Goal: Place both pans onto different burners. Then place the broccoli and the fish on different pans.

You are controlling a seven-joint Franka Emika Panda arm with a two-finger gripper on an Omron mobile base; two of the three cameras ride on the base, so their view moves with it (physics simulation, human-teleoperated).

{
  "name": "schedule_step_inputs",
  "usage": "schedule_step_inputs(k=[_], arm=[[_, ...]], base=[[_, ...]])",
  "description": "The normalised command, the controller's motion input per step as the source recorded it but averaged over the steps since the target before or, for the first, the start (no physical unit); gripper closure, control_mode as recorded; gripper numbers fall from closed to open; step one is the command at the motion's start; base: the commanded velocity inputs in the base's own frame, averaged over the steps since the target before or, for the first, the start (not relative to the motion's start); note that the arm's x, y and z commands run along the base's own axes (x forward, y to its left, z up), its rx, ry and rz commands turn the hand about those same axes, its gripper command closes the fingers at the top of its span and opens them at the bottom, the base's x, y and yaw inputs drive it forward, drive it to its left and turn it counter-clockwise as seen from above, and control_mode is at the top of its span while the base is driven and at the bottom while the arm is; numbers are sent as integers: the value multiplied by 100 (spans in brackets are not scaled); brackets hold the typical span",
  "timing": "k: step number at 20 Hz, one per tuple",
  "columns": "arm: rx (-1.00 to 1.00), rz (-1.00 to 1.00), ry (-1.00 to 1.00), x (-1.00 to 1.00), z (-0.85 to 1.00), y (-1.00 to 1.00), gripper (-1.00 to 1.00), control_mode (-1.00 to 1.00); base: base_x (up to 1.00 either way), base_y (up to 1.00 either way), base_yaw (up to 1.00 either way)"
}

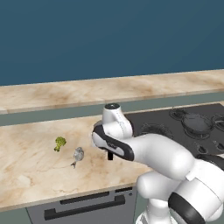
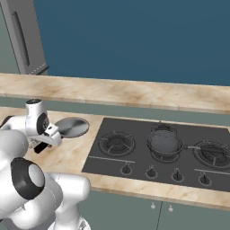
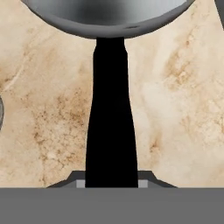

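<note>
The marble surface (image 1: 30, 170) carries a broccoli (image 1: 60, 142) and a fish (image 1: 78, 154) near its left middle, a pan (image 2: 72, 127) just left of the cooktop (image 2: 134, 166).

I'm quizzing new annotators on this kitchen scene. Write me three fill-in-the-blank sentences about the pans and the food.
1. The gripper is shut on the black ____ of the silver pan.
2. The other pan already sits on a ____ of the cooktop.
3. The broccoli and the fish lie on the ____.

Missing words: handle; burner; counter
</note>
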Motion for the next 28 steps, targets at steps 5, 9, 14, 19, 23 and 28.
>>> schedule_step_inputs(k=[5, 9, 14, 19, 23, 28], arm=[[0, -17, -9, -13, 11, -34, 100, -100], [0, -23, -4, 0, 4, -32, 100, -100], [0, -17, 0, 0, 15, -24, 100, -100], [0, -12, 0, 0, 16, -29, 100, -100], [0, -10, 0, 6, 8, -31, 100, -100], [0, -9, 0, 17, 0, -24, 100, -100]], base=[[0, 0, 0], [0, 0, 0], [0, 0, 0], [0, 0, 0], [0, 0, 0], [0, 0, 0]])
